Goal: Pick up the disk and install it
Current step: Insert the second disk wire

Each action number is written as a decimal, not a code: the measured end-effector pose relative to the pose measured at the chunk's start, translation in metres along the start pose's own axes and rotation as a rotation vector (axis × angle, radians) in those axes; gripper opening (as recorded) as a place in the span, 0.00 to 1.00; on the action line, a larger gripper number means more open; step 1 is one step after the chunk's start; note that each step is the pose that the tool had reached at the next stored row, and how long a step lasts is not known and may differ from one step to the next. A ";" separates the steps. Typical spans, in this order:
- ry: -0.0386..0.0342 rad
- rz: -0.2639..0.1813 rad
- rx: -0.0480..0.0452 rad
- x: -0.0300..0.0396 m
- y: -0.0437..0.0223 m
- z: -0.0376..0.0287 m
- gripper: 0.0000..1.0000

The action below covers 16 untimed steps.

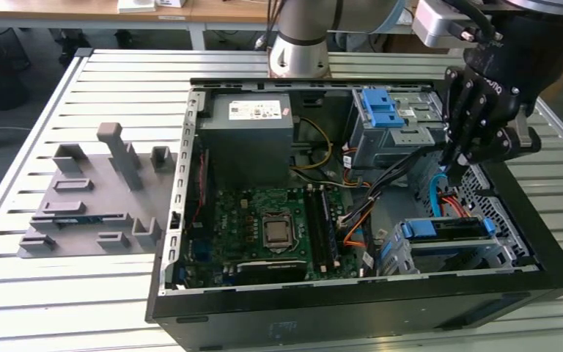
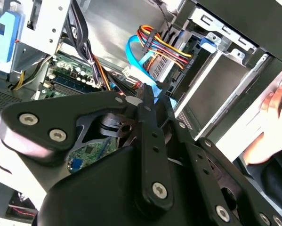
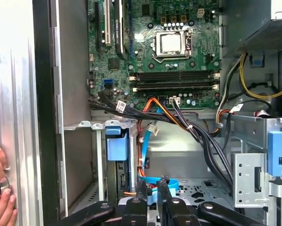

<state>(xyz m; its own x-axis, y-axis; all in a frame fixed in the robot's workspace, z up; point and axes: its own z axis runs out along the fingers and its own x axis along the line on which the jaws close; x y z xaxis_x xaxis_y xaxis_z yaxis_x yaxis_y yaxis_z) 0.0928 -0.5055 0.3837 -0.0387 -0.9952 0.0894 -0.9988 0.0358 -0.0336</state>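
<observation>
Table and items resting directly on it

The table [image 1: 56, 308] has a top of pale metal slats running across the exterior view; its slatted surface [image 3: 13, 117] also appears in the first wrist view. An open black computer case [image 1: 360, 312] lies on its side on the slats, occupying the middle and the exterior view's right, its open face upward. A grey moulded fixture [image 1: 91, 198] with upright blocks and slots sits on the slats at the exterior view's left, just beside the case wall but apart from it. The arm's round silver base [image 1: 299, 55] stands at the table's far edge, behind the case.
</observation>
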 end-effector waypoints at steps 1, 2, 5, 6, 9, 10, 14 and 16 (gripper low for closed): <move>0.0091 0.000 0.0003 -0.0006 0.0000 0.0006 0.24; 0.0200 -0.001 0.0007 -0.0011 0.0001 0.0011 0.24; 0.0441 -0.001 0.0016 -0.0025 0.0001 0.0031 0.24; 0.0472 -0.001 0.0017 -0.0029 0.0001 0.0040 0.24; 0.0508 -0.001 0.0019 -0.0039 -0.0004 0.0067 0.24; 0.0527 -0.002 0.0020 -0.0041 -0.0005 0.0077 0.24; 0.0655 -0.002 0.0025 -0.0046 -0.0005 0.0119 0.24; 0.0727 -0.002 0.0028 -0.0049 -0.0005 0.0142 0.24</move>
<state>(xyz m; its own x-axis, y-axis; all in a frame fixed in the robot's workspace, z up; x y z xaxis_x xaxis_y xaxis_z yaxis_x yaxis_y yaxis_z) 0.0940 -0.5019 0.3692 -0.0386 -0.9861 0.1616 -0.9988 0.0332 -0.0361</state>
